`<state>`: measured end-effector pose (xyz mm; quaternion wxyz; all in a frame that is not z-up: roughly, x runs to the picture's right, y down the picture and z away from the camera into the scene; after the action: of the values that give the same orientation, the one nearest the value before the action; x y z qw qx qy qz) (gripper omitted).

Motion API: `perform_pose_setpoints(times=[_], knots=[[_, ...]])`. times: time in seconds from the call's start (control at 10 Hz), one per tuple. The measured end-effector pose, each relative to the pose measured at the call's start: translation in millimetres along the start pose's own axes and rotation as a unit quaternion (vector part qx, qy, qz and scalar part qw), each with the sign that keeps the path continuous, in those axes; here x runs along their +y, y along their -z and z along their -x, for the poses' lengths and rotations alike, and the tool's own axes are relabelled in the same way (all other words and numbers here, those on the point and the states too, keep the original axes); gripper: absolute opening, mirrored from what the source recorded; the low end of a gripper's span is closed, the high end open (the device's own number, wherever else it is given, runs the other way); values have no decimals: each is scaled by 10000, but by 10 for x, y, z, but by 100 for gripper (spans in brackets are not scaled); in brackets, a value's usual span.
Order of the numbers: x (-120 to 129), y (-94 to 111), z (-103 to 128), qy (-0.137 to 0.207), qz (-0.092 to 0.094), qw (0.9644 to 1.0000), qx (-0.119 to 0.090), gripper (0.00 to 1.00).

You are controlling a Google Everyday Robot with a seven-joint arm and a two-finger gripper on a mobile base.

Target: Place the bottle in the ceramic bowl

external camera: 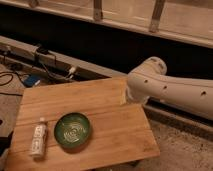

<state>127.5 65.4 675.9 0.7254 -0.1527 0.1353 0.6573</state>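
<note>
The bottle (38, 138), small and whitish with a narrow cap pointing away, lies on the wooden table (107, 107) near its front left corner. The ceramic bowl (73, 131), round, dark green with a pale swirl inside, sits just right of the bottle, a small gap apart. Nothing is in the bowl. My gripper is not in view; only a white arm segment (170, 89) shows, reaching in from the right above the table's far right corner.
Cables and a power strip (42, 62) lie on the floor behind the table at the left. A long pale ledge (75, 62) runs along a dark wall at the back. Speckled floor (185, 145) lies to the right of the table.
</note>
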Motion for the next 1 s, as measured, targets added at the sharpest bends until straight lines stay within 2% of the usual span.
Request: perform_pose_setpoints(times=[0.7, 0.8, 1.0], knots=[[2, 7, 4, 10, -5, 10000, -10, 65], [28, 34, 16, 75, 5, 10000, -59, 65], [235, 182, 130, 416, 16, 9989, -197, 65]])
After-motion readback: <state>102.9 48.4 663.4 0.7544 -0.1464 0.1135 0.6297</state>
